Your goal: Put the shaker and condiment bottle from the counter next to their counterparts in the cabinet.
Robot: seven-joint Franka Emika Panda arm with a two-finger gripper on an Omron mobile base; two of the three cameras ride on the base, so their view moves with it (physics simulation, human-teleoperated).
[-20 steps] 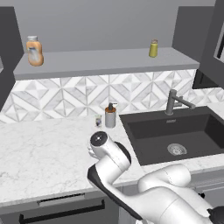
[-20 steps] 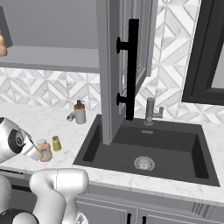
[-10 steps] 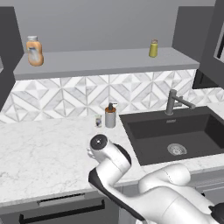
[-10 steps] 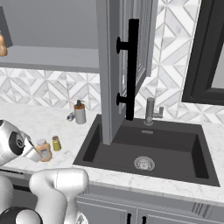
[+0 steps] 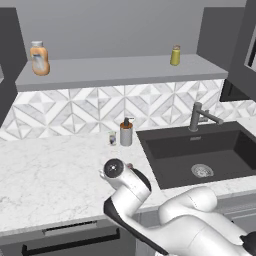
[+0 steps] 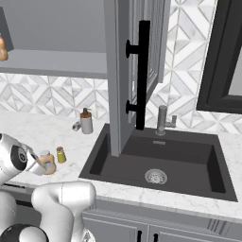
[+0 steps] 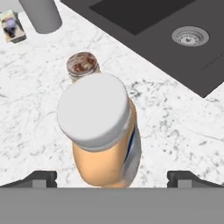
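Hand view: claw [image 7: 112, 177] spread wide around the condiment bottle [image 7: 105, 135], gripping nothing.
The bottle stands on the surface [image 7: 35, 122] near its front edge beside the sink [image 7: 144, 26], the shaker [image 7: 82, 65] just behind it; closing off-centre could likely tip the bottle or knock the shaker over.

Condiment bottle [image 7: 105, 140] base cut off by hand view's bottom; shaker [image 7: 82, 66] body hidden behind it. Tiny box [image 5: 112, 138] label too small to read.
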